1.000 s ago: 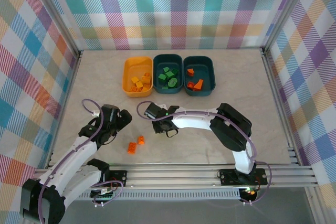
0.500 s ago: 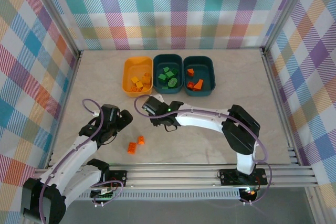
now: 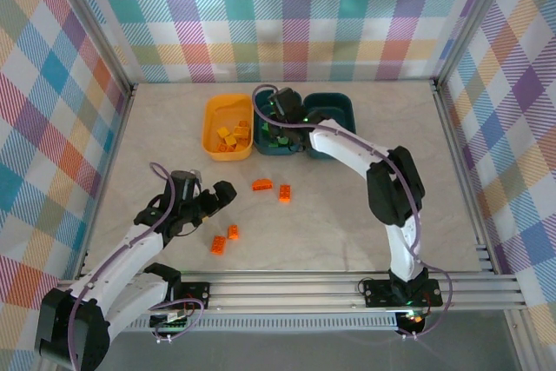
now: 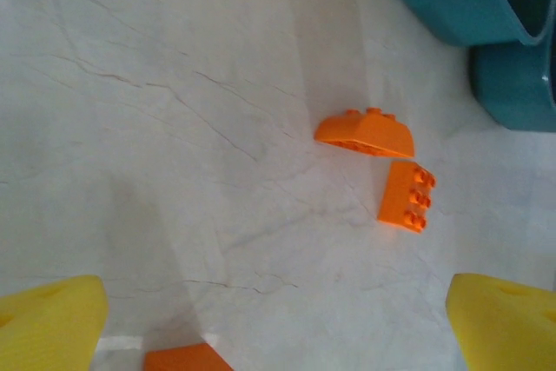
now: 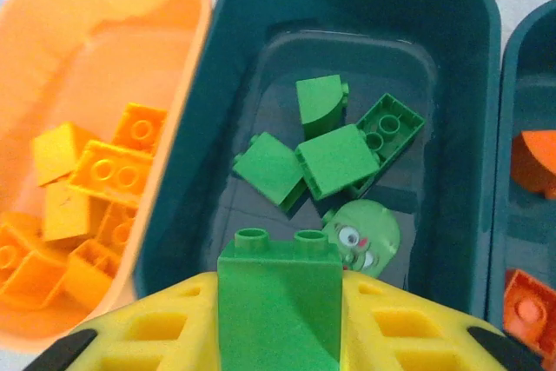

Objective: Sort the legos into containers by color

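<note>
Three tubs sit side by side at the middle of the tabletop's (image 3: 391,188) far edge, with bare surface stretching to the left and right edges. The right gripper (image 3: 280,110) hangs over the middle teal tub (image 5: 452,128), clamped on a green brick (image 5: 278,301) above the green pieces (image 5: 334,158) inside. From overhead it hides much of that tub.

The yellow-orange tub (image 3: 211,128) holds yellow bricks; the right-hand teal tub (image 3: 343,115) holds orange ones, cut off in the wrist view. The left gripper (image 3: 224,193) has its jaws apart, left of the tabletop's middle. Ahead of it lie two orange bricks (image 4: 365,132) – a third (image 4: 182,358) is cut off.

A second ago the right arm lay across the tabletop's middle, covering those two bricks.
</note>
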